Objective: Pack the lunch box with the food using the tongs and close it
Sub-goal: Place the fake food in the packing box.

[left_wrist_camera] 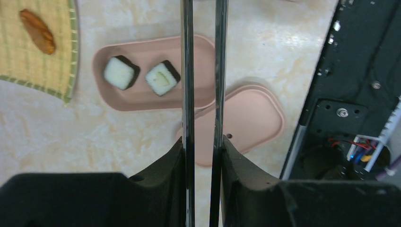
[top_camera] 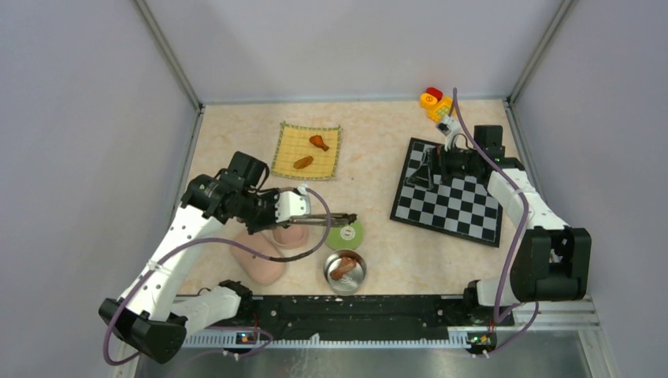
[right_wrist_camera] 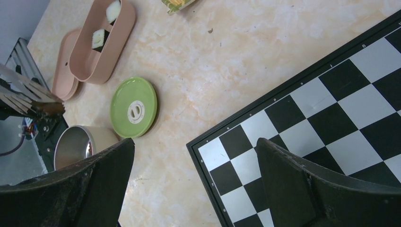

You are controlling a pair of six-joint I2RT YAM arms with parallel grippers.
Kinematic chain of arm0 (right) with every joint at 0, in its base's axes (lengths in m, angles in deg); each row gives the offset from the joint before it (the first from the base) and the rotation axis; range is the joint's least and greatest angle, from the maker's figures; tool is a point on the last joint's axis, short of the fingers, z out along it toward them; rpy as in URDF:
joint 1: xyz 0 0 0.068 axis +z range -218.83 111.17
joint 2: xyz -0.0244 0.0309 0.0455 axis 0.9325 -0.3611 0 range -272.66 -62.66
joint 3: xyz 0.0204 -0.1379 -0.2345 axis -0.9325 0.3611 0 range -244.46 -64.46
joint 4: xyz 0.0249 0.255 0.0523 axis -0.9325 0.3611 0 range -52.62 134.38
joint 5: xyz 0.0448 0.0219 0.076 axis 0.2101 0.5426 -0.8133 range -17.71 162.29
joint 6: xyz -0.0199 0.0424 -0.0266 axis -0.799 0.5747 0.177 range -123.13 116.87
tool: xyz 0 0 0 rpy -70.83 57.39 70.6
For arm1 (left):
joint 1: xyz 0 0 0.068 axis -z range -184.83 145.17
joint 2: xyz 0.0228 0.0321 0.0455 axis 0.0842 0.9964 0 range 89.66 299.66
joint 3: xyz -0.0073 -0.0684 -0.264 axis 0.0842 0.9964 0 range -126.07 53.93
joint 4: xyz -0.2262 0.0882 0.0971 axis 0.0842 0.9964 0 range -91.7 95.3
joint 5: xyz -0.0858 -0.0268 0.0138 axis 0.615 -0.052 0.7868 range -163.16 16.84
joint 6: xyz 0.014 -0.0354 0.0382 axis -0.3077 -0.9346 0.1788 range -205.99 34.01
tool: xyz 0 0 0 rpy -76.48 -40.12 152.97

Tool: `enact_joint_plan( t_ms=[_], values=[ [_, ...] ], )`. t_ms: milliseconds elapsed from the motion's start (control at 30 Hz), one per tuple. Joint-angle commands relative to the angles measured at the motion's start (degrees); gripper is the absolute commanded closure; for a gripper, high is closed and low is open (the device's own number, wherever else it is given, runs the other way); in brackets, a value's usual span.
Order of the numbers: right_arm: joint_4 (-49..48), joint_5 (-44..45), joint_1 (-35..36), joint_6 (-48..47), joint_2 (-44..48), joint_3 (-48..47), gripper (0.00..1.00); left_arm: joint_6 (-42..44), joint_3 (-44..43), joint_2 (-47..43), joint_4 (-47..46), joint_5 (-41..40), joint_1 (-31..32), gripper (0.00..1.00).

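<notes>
The pink lunch box (left_wrist_camera: 142,97) lies open with two black-and-white sushi rolls (left_wrist_camera: 121,72) (left_wrist_camera: 162,78) inside; its lid (left_wrist_camera: 253,120) rests beside it. My left gripper (left_wrist_camera: 203,146) (top_camera: 295,209) is shut on the silver tongs (left_wrist_camera: 187,71), whose arms stand a little apart and reach over the box toward the green lid (top_camera: 345,235). The tong tips (right_wrist_camera: 45,108) look dark brown; I cannot tell whether they pinch a morsel. Two brown food pieces (top_camera: 319,142) (top_camera: 303,162) lie on the yellow mat (top_camera: 287,161). My right gripper (right_wrist_camera: 195,142) (top_camera: 428,169) hangs open above the chessboard (top_camera: 465,213).
A metal cup (top_camera: 356,277) with reddish-brown pieces inside stands near the front rail, just below the green lid. Red, yellow and orange toy blocks (top_camera: 436,102) sit at the back right. Grey walls close in the table on three sides.
</notes>
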Motion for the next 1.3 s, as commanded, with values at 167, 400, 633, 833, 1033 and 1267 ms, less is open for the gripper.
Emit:
enact_joint_plan(
  t_ms=[167, 400, 633, 833, 1033, 1267],
  values=[
    [-1.6, -0.2, -0.5, -0.8, 1.0, -0.1, 0.02, 0.8, 2.7, -3.5, 7.8, 6.3, 2.9, 0.8],
    [-1.6, 0.4, -0.4, -0.9, 1.0, 0.0, 0.02, -0.9, 7.6, -5.4, 7.8, 4.4, 7.6, 0.77],
    [-1.5, 0.6, -0.4, -1.0, 0.7, 0.0, 0.02, -3.5, 9.3, -5.2, 4.2, 0.6, 9.4, 0.75],
    [-1.4, 0.6, -0.4, -1.2, 0.5, -0.1, 0.02, -4.2, 9.6, -5.3, 1.6, -1.9, 9.6, 0.66],
    [-1.3, 0.9, -0.5, -1.3, 0.3, -0.1, 0.02, -3.7, 10.3, -4.9, 1.6, -1.4, 9.9, 0.66],
    [-1.2, 0.9, -1.5, -1.5, -0.1, -0.2, 0.02, -3.4, 11.2, -4.4, 1.6, -0.8, 10.5, 0.63]
  ],
)
